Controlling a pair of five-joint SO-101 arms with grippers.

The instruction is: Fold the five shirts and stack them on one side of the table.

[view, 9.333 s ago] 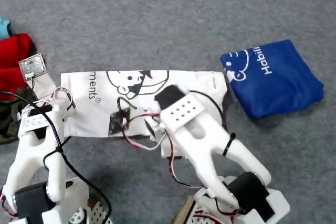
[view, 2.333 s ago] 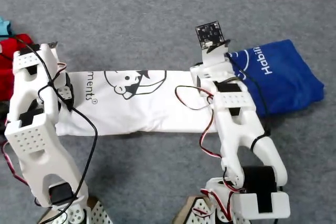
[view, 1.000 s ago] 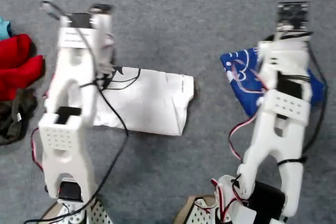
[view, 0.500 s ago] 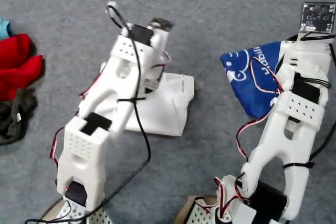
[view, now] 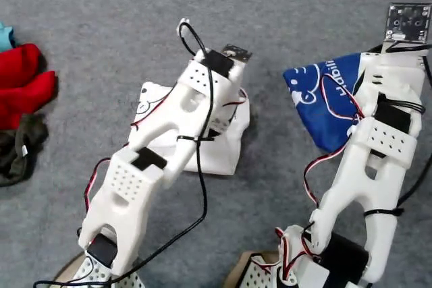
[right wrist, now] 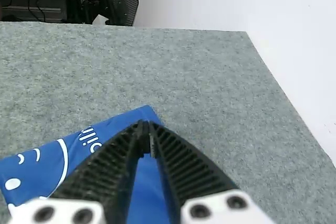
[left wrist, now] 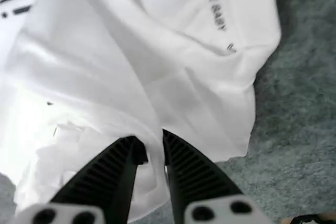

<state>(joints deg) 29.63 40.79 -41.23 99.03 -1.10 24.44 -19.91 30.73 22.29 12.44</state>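
Observation:
The white shirt [view: 219, 150] lies folded at the table's middle, part of its black print showing at the left end. My left arm [view: 182, 119] stretches over it. In the left wrist view my left gripper [left wrist: 152, 142] is shut on a fold of the white shirt [left wrist: 157, 51], with cloth pinched between its fingers. The folded blue shirt [view: 320, 109] lies to the right, partly under my right arm [view: 381, 133]. My right gripper [right wrist: 144, 126] hangs above the blue shirt [right wrist: 63, 156], shut and holding nothing.
Crumpled red cloth [view: 23, 85], a dark green garment [view: 17, 150] and a teal corner [view: 5, 32] sit at the left edge. The grey table [right wrist: 210, 93] ends well beyond the blue shirt, at a white wall.
My left arm has swung right across the table, carrying the white shirt's left end over onto its right part. The right arm had lifted off the shirt and has since moved up over the blue shirt.

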